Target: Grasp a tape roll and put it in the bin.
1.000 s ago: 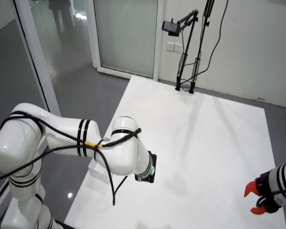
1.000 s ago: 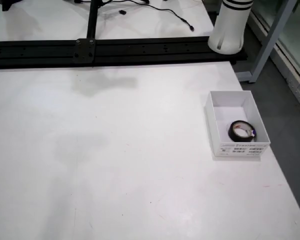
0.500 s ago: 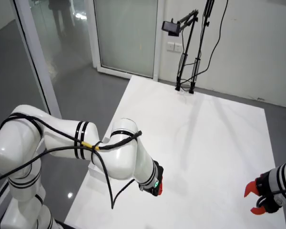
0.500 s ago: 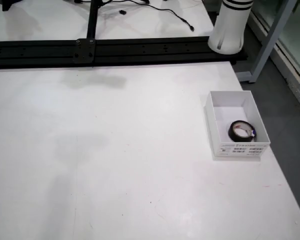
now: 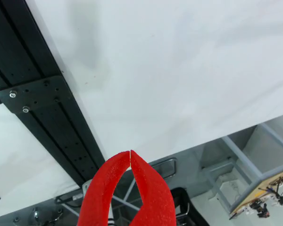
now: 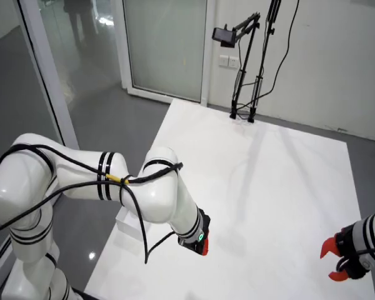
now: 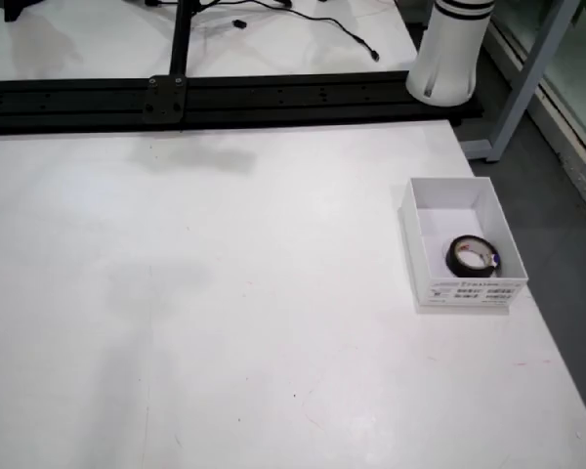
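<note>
A black tape roll (image 7: 472, 257) lies inside the white open-top bin (image 7: 449, 207) near the right edge of the white table in the overhead view. My gripper (image 5: 130, 153) has red fingers whose tips touch; it is shut and holds nothing. In the room view it (image 6: 202, 247) hangs off the big white arm above the table's near-left edge. The bin is mostly hidden behind that arm there, and the overhead view does not show the gripper.
A black rail (image 7: 225, 96) runs along the table's far side and crosses the gripper view (image 5: 42, 108). The white arm base (image 7: 451, 49) stands beside it. A second arm's red gripper (image 6: 336, 260) sits at the right edge. A camera stand (image 6: 245, 62) is at the far end.
</note>
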Tool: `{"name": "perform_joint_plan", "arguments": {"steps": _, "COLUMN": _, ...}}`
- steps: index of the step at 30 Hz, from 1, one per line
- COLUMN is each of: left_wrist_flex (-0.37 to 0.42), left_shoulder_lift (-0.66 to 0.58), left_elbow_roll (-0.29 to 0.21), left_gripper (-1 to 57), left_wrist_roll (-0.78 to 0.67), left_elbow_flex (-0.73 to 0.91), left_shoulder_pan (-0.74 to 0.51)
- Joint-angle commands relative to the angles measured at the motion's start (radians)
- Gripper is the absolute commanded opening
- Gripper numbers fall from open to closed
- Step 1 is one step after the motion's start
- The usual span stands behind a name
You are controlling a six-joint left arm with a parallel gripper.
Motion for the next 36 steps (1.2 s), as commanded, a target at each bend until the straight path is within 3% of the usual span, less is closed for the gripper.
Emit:
{"name": "perform_joint_plan", "arguments": {"steps": 1, "left_wrist_flex": 0.017, "left_shoulder_lift": -0.007, "left_elbow_roll": -0.02, "left_gripper": 0.0, "left_wrist_roll": 0.033, "left_elbow_flex": 0.012, "left_shoulder_pan": 0.112}}
{"name": "perform_joint_plan", "arguments": {"steps": 18, "left_wrist_flex": 0.017, "left_shoulder_lift": -0.013, "left_elbow_roll": 0.042, "left_gripper": 0.0, "left_wrist_roll": 0.033, "left_elbow_flex": 0.012, "left_shoulder_pan": 0.301}}
{"name": "perform_joint_plan", "arguments": {"steps": 36, "left_wrist_flex": 0.019, "left_shoulder_lift": -0.01, "left_elbow_roll": 0.04, "left_gripper": 0.0, "left_wrist_roll": 0.033, "left_elbow_flex": 0.012, "left_shoulder_pan": 0.14}}
